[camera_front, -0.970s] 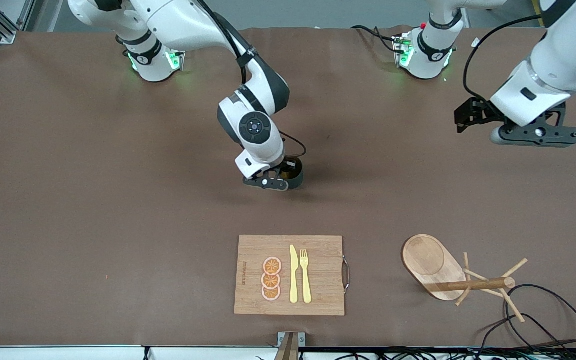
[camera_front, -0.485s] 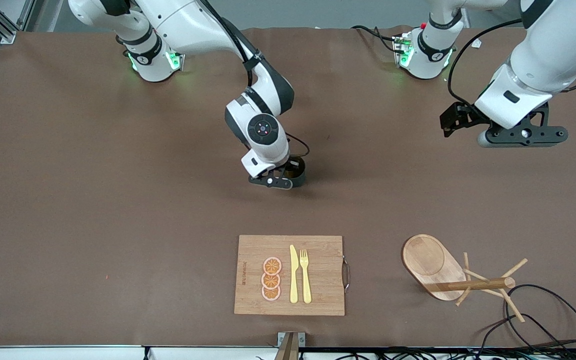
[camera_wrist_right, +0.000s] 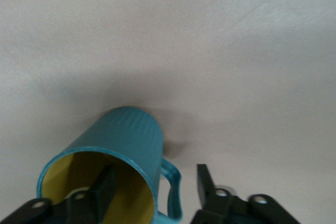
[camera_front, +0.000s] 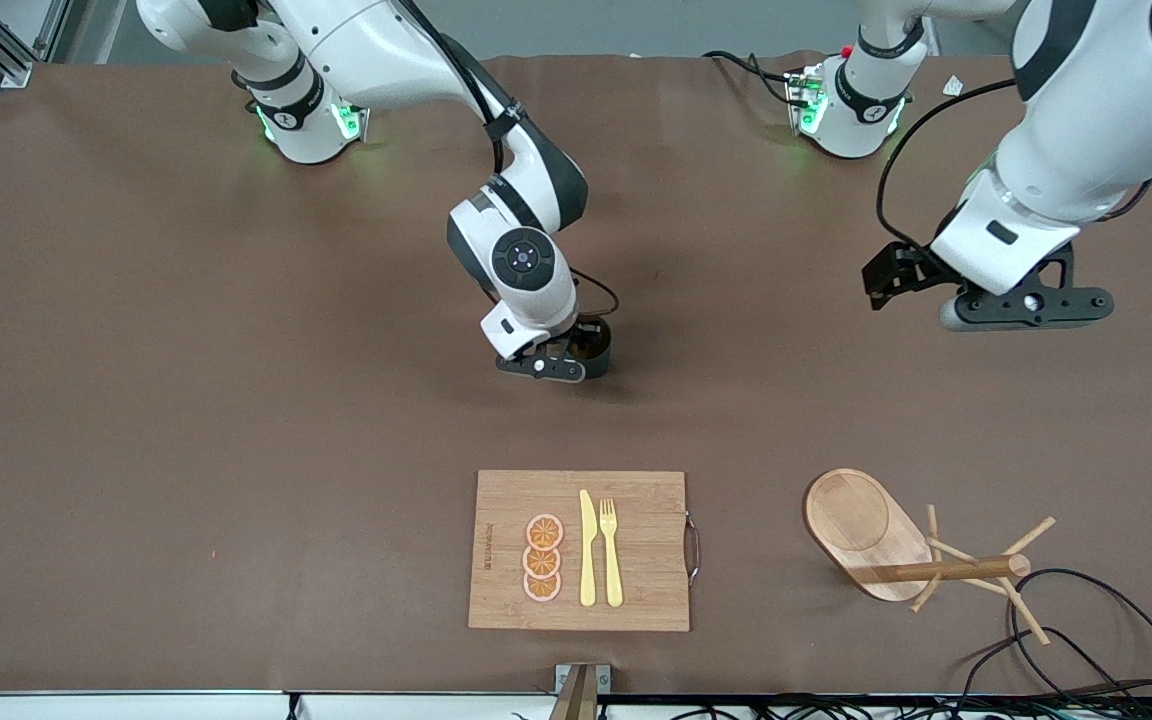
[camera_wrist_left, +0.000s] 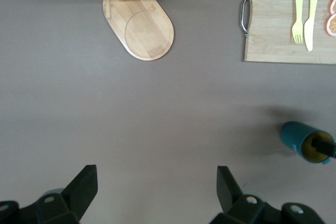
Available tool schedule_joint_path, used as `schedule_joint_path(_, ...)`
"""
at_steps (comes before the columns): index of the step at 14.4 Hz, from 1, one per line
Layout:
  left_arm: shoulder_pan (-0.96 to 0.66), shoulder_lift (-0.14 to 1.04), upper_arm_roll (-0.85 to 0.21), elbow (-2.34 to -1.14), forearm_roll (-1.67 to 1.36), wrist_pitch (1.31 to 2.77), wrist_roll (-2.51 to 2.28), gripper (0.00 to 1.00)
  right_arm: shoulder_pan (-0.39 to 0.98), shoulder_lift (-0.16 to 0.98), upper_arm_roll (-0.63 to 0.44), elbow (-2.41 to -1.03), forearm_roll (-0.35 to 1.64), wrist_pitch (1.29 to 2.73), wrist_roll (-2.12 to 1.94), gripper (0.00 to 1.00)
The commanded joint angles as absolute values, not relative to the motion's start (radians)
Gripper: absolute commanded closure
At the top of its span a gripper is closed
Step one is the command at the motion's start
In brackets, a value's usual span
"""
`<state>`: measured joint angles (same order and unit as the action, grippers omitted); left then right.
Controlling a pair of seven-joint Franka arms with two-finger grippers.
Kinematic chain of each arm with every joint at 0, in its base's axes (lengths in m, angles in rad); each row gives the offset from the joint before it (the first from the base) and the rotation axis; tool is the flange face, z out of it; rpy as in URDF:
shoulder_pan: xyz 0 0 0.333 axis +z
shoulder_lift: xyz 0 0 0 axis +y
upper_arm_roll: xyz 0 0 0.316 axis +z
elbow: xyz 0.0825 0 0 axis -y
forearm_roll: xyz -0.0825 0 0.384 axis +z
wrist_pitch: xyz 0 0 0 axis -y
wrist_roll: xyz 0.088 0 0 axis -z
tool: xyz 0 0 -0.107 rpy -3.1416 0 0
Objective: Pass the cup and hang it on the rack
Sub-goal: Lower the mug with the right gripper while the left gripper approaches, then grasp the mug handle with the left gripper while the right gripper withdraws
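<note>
The cup [camera_front: 591, 340] stands on the table [camera_front: 186, 400] near its middle, farther from the front camera than the cutting board [camera_front: 636, 545]. The right gripper [camera_front: 564, 355] is down at the cup; in the right wrist view one finger [camera_wrist_right: 102, 190] reaches inside the yellowish interior of the cup [camera_wrist_right: 123, 161] and the other finger sits outside, past the handle [camera_wrist_right: 173, 192], so the jaws straddle the wall on the handle side with a clear gap around it, spread and not pinching. The cup's base appears to rest on the table in that view. The left gripper [camera_front: 1026, 310] hangs in the air over bare table toward the left arm's end, its fingers spread wide apart and holding nothing; the left wrist view shows its two fingers [camera_wrist_left: 79, 190] parted over the brown surface, with the cup [camera_wrist_left: 304, 140] well apart from them. The rack [camera_front: 896, 550] stands near the front edge toward the left arm's end, beside the cutting board, its oval base on the table and its post [camera_front: 946, 570] carrying thin pegs. On the board lie a yellow knife [camera_front: 587, 550], a yellow fork [camera_front: 611, 555] and three orange slices [camera_front: 542, 558]. Black cables [camera_front: 1086, 640] loop on the table just beside the rack.
</note>
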<state>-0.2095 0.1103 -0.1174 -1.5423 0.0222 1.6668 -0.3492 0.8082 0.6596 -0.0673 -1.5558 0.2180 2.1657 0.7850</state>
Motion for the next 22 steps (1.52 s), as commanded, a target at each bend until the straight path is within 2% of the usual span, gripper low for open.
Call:
schedule_joint_path(1, -0.268, 0.155, -0.121, -1.525, 0.048, 1.690, -0.448, 0.00, 0.753, 0.569, -0.068, -1.549, 0.232, 2.041, 0.703, 0.00)
schedule_joint_path(7, -0.366, 0.187, -0.133, -1.535, 0.106, 1.704, -0.661, 0.00, 0.524, 0.414, -0.071, -1.552, 0.229, 1.771, 0.396, 0.00)
schedule_joint_path(11, -0.573, 0.299, -0.135, -1.528, 0.291, 1.712, -0.946, 0.00, 0.336, 0.327, -0.071, -1.557, 0.120, 1.629, 0.182, 0.00)
schedule_joint_path(15, -0.731, 0.463, -0.133, -1.473, 0.369, 1.840, -1.338, 0.00, 0.183, 0.259, -0.071, -1.554, 0.011, 1.566, 0.040, 0.00)
schedule_joint_path(19, -0.888, 0.592, -0.127, -1.405, 0.474, 1.848, -1.572, 0.00, 0.052, 0.204, -0.071, -1.554, 0.002, 1.555, -0.082, 0.00)
schedule_joint_path(22, -0.983, 0.687, -0.123, -1.364, 0.618, 1.850, -1.838, 0.00, 0.031, 0.183, -0.071, -1.540, -0.047, 1.516, -0.092, 0.00)
